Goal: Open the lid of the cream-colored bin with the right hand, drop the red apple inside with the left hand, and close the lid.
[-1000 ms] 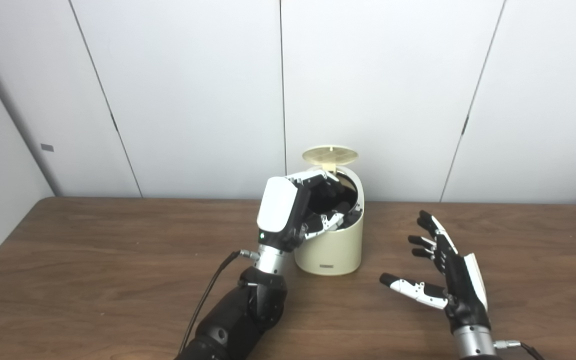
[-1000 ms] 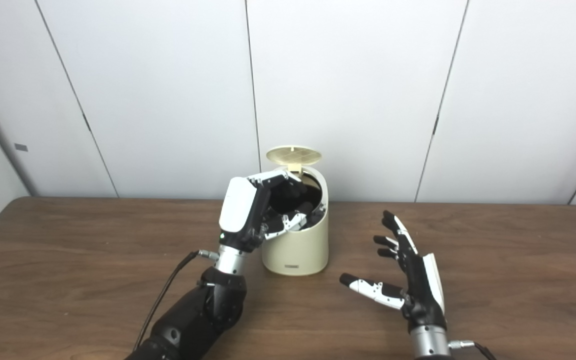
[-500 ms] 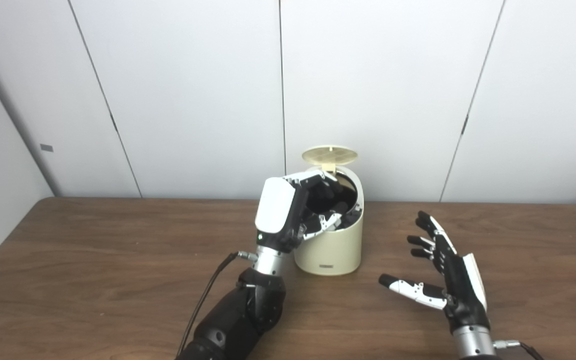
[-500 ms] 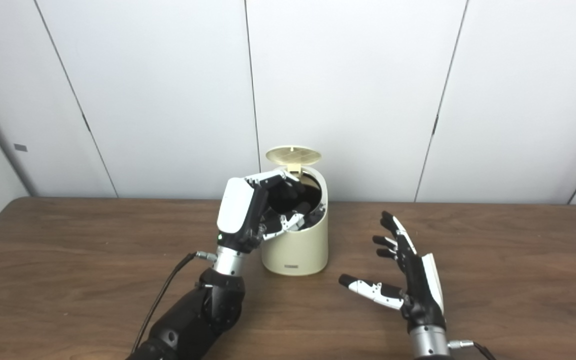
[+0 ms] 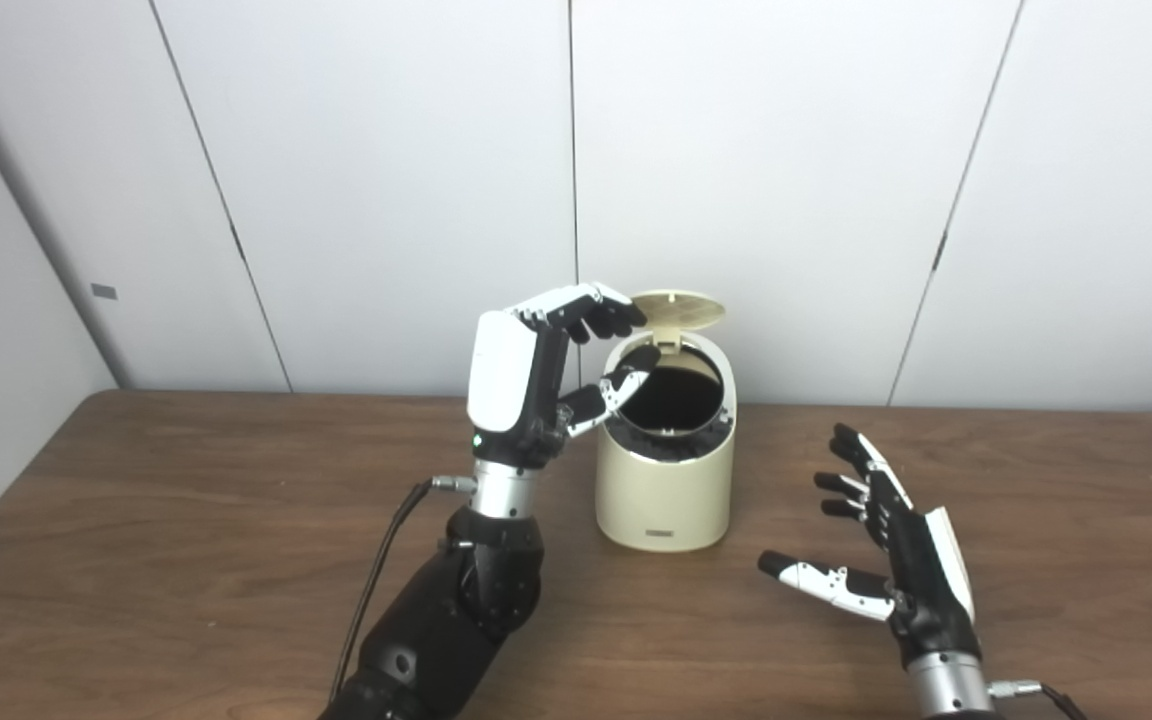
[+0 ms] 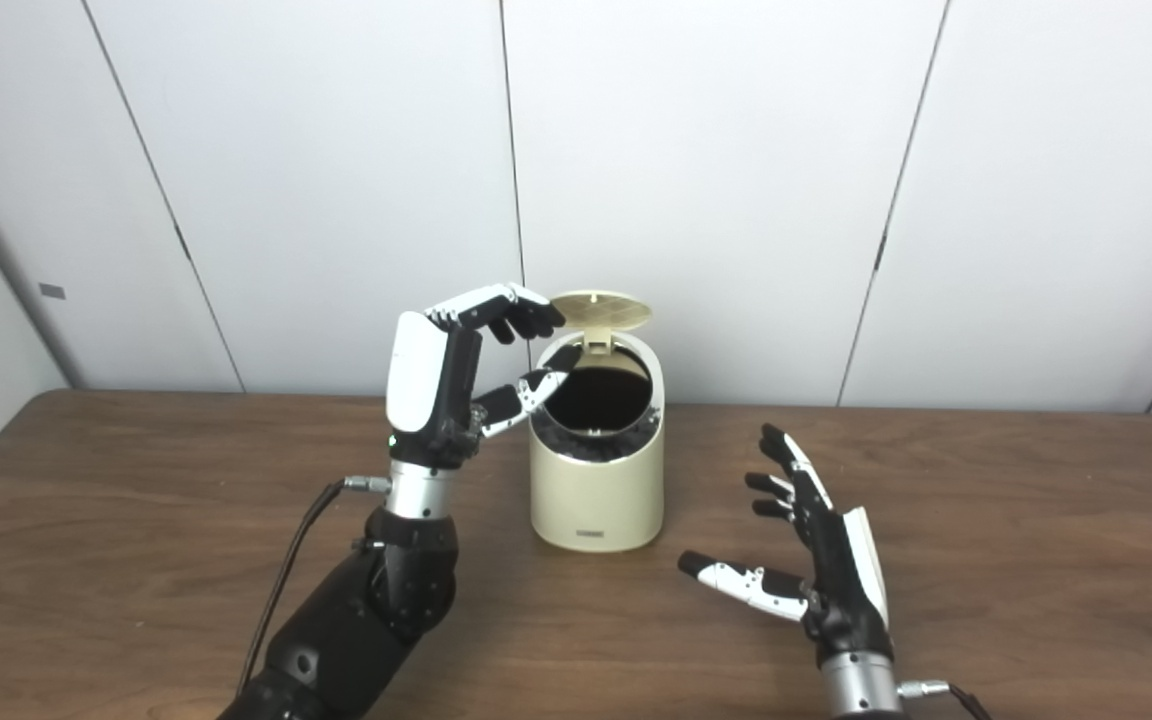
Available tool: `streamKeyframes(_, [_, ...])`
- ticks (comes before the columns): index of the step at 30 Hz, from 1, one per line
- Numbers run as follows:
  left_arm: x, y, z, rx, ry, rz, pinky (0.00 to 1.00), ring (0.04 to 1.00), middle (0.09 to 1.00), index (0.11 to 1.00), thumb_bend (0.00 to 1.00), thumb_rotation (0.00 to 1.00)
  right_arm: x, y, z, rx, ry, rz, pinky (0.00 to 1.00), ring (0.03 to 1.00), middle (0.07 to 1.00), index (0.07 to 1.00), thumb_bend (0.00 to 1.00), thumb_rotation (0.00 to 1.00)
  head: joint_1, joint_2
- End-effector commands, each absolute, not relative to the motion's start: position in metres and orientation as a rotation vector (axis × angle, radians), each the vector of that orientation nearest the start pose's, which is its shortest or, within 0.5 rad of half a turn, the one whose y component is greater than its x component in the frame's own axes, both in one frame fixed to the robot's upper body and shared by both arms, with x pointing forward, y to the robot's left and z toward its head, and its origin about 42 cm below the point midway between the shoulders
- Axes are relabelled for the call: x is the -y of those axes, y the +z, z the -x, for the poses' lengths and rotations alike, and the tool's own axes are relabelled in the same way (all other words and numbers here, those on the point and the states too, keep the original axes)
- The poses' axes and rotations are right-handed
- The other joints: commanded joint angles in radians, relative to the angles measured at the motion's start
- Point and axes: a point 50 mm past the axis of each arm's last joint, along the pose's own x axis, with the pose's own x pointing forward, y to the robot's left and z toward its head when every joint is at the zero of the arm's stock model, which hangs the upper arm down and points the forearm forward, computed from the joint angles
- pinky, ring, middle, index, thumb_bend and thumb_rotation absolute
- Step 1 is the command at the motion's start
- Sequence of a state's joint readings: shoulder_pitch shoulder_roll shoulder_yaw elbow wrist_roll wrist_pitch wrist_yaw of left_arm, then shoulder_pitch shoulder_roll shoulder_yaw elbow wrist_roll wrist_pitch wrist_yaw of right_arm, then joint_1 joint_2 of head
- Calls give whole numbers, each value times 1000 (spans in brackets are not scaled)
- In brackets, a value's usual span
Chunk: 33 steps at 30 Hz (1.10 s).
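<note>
The cream-colored bin (image 5: 664,490) stands at the table's middle, near the wall. Its round lid (image 5: 678,311) is flipped up at the back and the dark opening (image 5: 671,395) shows. My left hand (image 5: 536,370) is raised just left of the bin's rim, fingers apart and curled, holding nothing. My right hand (image 5: 891,555) is open, fingers spread, over the table to the right of the bin and apart from it. The red apple is not in sight in either view.
The brown wooden table (image 5: 186,560) stretches to both sides of the bin. A white panelled wall (image 5: 386,180) stands right behind the table. A black cable (image 5: 386,560) runs along my left forearm.
My left hand has lifted out of the bin's opening and moved up and to the left, fingers opened. The right hand and the lid have stayed as they were. The camera shifted slightly.
</note>
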<state>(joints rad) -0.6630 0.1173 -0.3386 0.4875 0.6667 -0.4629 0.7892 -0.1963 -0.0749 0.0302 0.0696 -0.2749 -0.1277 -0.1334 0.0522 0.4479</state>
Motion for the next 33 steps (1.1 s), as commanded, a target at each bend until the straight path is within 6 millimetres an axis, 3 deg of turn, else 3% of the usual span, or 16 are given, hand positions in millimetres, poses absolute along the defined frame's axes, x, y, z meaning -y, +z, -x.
streamKeyframes(1, [-127,254,-443,1037,163,-524,366,457,477,498,523,0,213,165,-352,359,-55,323,707,793,897,899,805,185,1,0])
streamKeyframes(7, [-139,259,-432,1050,165,-515,359,463,476,499,523,0,214,167,-352,358,-60,326,699,790,897,901,800,175,3,2])
streamKeyframes(13, [-167,255,-414,956,135,-461,361,466,477,498,523,0,218,167,-352,367,-62,325,703,785,897,903,798,180,7,1])
streamKeyframes(17, [-192,246,-397,851,46,-383,438,564,504,491,520,0,224,164,-355,366,-63,335,712,790,899,908,802,206,17,3])
streamKeyframes(19, [-207,240,-389,799,17,-348,515,638,659,496,517,41,226,163,-355,364,-64,336,720,792,900,909,799,207,20,2])
streamKeyframes(20, [-214,237,-386,777,8,-335,566,681,715,631,660,21,226,163,-356,362,-65,336,724,793,901,909,796,204,20,2])
streamKeyframes(22, [-225,233,-381,746,-2,-322,622,728,766,721,731,23,226,164,-355,361,-68,339,716,786,897,907,795,208,20,3])
streamKeyframes(26, [-245,221,-373,682,-4,-304,686,783,817,787,749,51,229,162,-356,358,-71,335,727,799,902,911,798,222,24,6])
streamKeyframes(29, [-256,206,-368,619,9,-296,688,789,824,807,762,103,230,162,-357,357,-70,333,724,802,905,912,810,252,26,7])
streamKeyframes(33, [-261,186,-365,542,3,-276,676,788,840,838,762,138,230,162,-356,352,-63,342,714,790,897,907,801,219,28,7])
